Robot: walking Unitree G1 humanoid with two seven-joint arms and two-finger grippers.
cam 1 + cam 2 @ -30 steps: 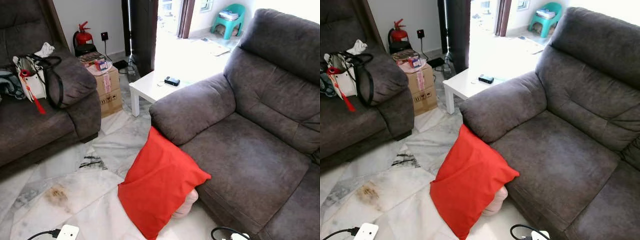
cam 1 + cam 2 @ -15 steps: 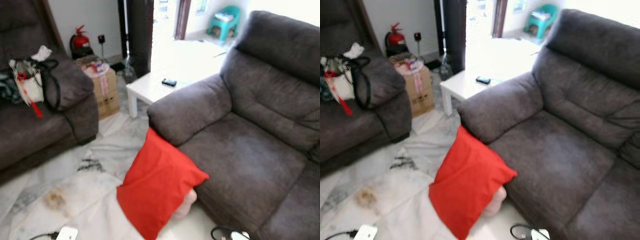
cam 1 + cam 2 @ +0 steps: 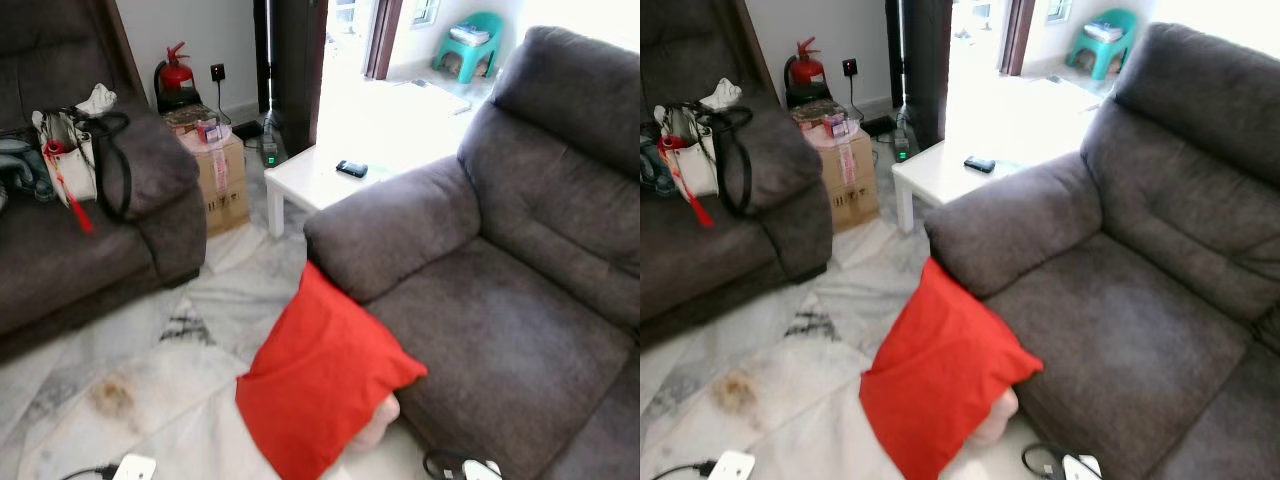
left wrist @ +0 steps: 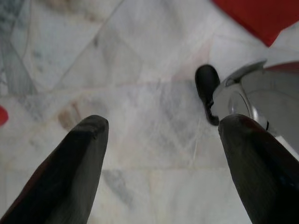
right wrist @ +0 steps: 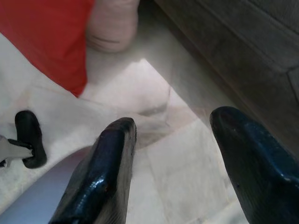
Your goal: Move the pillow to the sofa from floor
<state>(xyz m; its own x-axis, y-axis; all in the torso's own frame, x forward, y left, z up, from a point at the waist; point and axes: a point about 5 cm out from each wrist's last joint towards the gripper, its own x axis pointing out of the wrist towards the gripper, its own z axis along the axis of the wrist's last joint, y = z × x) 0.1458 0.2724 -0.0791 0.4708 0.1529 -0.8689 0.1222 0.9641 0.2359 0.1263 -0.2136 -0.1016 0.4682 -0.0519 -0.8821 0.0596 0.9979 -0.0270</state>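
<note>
On the floor (image 3: pixel 150 370), at the front edge of the sofa (image 3: pixel 500 330), the red pillow (image 3: pixel 325 375) leans with its top corner against the armrest (image 3: pixel 395 225). A second, pale pillow (image 3: pixel 375 425) is half hidden under its lower edge. Both arms hang low: the left gripper (image 4: pixel 159 154) has its fingers spread wide over bare tiles, and the right gripper (image 5: pixel 182 154) is also spread wide, above the floor near the sofa base, holding nothing.

I think the main risk is the grasp itself. The pillow is soft and big, so two thin fingers may catch only the cover, and it may slip or drag the pale pillow with it. The white piece with a cable just beside the sofa front is part of my right arm, and the one near the bottom left is part of my left arm
</note>
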